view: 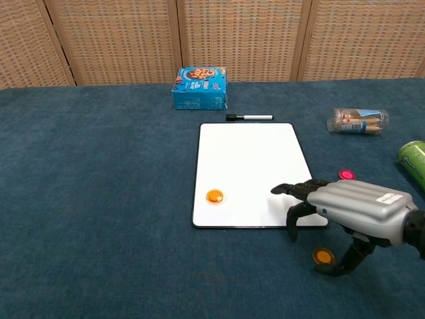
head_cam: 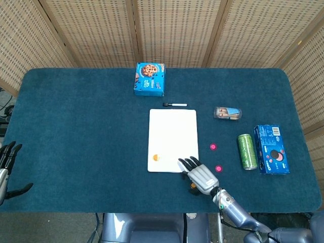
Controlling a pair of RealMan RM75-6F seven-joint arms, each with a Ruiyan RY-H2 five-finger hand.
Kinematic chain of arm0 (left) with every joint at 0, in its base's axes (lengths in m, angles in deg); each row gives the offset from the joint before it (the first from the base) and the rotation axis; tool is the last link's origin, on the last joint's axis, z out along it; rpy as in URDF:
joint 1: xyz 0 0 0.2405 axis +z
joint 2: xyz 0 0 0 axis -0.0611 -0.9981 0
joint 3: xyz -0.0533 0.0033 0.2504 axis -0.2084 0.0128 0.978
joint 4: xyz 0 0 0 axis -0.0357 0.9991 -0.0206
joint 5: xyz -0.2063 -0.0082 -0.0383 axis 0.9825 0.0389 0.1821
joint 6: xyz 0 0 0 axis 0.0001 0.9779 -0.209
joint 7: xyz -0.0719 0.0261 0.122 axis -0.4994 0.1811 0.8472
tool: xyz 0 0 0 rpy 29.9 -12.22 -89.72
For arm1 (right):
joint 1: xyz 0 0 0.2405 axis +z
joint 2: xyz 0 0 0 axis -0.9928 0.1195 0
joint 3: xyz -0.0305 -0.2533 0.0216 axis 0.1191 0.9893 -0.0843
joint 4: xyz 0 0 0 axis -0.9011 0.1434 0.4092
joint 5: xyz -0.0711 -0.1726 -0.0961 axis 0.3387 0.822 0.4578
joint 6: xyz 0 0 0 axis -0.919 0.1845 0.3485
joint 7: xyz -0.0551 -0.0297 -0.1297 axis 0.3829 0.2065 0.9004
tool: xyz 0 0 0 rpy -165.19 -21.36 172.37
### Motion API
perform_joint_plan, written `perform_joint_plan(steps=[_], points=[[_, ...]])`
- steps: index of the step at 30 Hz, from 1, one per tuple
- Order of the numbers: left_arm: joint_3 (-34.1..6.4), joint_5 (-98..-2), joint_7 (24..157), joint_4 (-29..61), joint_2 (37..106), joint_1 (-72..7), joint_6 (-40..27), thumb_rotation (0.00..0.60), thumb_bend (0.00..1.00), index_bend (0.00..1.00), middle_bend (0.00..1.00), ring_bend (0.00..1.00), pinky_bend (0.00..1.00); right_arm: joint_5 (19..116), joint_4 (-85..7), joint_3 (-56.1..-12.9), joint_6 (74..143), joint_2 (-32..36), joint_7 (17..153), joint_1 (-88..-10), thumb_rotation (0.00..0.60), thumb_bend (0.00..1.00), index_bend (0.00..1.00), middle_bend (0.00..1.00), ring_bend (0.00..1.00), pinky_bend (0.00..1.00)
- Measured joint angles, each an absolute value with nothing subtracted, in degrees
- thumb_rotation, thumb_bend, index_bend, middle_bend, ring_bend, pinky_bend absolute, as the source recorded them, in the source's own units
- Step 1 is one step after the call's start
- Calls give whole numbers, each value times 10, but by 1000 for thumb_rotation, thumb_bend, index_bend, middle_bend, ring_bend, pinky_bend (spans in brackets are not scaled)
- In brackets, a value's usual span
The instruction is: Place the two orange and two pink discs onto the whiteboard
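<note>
One orange disc (view: 214, 196) is already seated on the whiteboard (view: 252, 159), near its front-left corner. The second orange disc (view: 323, 256) lies on the tabletop (view: 99, 199) just in front of the whiteboard's front-right corner, off the board. Two pink discs are also off the board: one (head_cam: 213, 147) lies just right of the whiteboard's right edge, and the other (head_cam: 218, 168) lies slightly further right and nearer the front edge. In the chest view only one pink disc is visible above the hand; the other is hidden by it.

The right hand (view: 352, 209) is positioned low over the loose orange disc, palm down, with its fingers (view: 299, 193) curved forward and apart, reaching over the board's front-right corner. The thumb is lowered to the tabletop just beside the disc. Contact with the disc cannot be confirmed; nothing is seen held. This posture is judged to be a pre-grasp alignment, the thumb being placed beside the disc so that a pinch can be closed on its thin edge.

The left hand (head_cam: 7, 158) is parked at the far left edge of the tabletop, fingers apart, holding nothing, well clear of the work area.

Unrelated items are arranged around the board: a blue cookie box (head_cam: 150, 79), a marker (head_cam: 175, 105), a snack tube (head_cam: 227, 113), a green can (head_cam: 246, 151) and a second blue box (head_cam: 272, 150).
</note>
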State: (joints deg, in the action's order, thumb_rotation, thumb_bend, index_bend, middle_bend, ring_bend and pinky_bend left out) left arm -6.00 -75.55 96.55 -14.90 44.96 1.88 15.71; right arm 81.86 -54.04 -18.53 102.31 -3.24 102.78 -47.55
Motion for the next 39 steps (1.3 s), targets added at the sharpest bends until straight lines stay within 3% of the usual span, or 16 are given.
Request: perform_joint_plan(steps=[39], points=[[-61, -751, 980, -151, 455, 16, 153, 600, 0, 0, 0, 0, 0, 868, -503, -191, 999, -19, 973, -508, 600, 311, 439, 0, 0, 0]])
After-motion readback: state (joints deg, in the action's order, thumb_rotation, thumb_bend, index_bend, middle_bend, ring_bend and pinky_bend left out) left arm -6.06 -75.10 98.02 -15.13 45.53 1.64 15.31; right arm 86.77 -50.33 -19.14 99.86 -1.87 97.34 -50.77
